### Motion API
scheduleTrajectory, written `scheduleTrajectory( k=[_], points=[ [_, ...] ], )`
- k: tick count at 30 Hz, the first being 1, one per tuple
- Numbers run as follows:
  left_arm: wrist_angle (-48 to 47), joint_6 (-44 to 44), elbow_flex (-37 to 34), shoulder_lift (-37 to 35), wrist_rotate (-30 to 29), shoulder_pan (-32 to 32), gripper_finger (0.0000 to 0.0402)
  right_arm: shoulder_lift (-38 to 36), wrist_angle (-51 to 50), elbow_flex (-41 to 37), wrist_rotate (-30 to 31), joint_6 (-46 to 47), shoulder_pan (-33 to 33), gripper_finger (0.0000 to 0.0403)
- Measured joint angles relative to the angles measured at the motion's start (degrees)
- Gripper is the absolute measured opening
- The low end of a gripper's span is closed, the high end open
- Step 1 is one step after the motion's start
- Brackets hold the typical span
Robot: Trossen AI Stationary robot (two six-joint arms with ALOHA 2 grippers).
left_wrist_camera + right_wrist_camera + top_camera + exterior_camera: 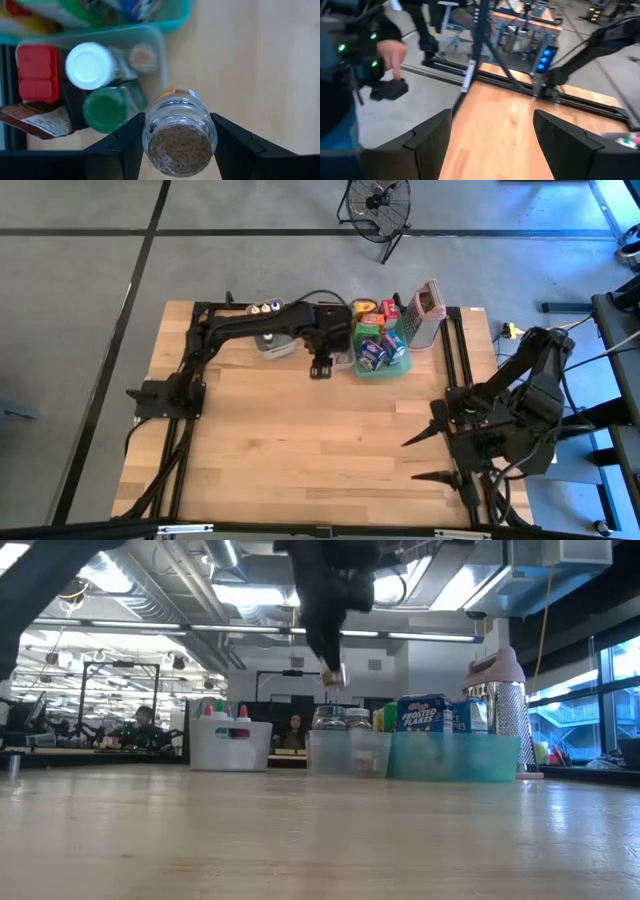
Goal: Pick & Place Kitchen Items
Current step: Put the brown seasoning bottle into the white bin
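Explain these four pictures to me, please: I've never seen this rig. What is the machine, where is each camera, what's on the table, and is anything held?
Two dark robot arms work at a wooden table. One camera looks down from above, one sits at table height, and one rides on each wrist. At the far edge stand a teal tray of small boxes, clear bins of jars, and a grater. The left gripper holds a small glass jar of brown spice just beside the bins. The right gripper waits open at the table's right edge, holding nothing. A person's hand shows beyond the table.
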Motion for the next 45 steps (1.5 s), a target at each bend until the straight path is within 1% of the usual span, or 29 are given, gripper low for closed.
scheduleTrajectory(
  k=[4, 7, 11, 13, 17, 22, 29, 42, 45],
  points=[
    [0.3, -0.6, 0.0, 2.7, 0.3, 1.8, 0.0188, -0.1, -2.3, 0.0, 3.1, -0.2, 0.0, 0.0281],
    [0.3, -0.4, 0.0, 4.7, 1.6, 2.2, 0.0188, -0.3, -3.8, 0.0, 5.4, -0.2, -0.4, 0.0282],
    [1.1, 0.9, 0.0, 6.3, 1.5, 2.9, 0.0188, -0.6, -5.2, 0.0, 6.6, -0.2, -0.8, 0.0282],
    [1.3, 0.9, 0.0, 6.6, 1.1, 3.5, 0.0188, -0.7, -5.8, 0.0, 6.7, -0.2, -1.3, 0.0282],
    [3.2, 0.8, 0.0, 6.8, -1.9, 4.4, 0.0188, -0.7, -6.9, 0.0, 6.7, -0.2, -2.0, 0.0282],
    [2.8, 0.5, 0.0, 7.2, -0.3, 5.4, 0.0188, -0.7, -8.1, 0.0, 6.6, 0.1, -2.8, 0.0282],
    [2.6, 0.4, 0.0, 7.3, -0.3, 5.4, 0.0188, -0.7, -9.0, 0.0, 6.6, 0.2, -3.2, 0.0282],
    [4.0, 0.4, -0.3, 10.4, -0.7, 4.2, 0.0189, -0.9, -10.2, 0.0, 5.8, 0.2, -3.5, 0.0282],
    [4.6, 0.3, -0.3, 10.8, -0.1, 4.3, 0.0202, -1.0, -10.2, 0.0, 5.5, 0.2, -3.5, 0.0282]
  ],
)
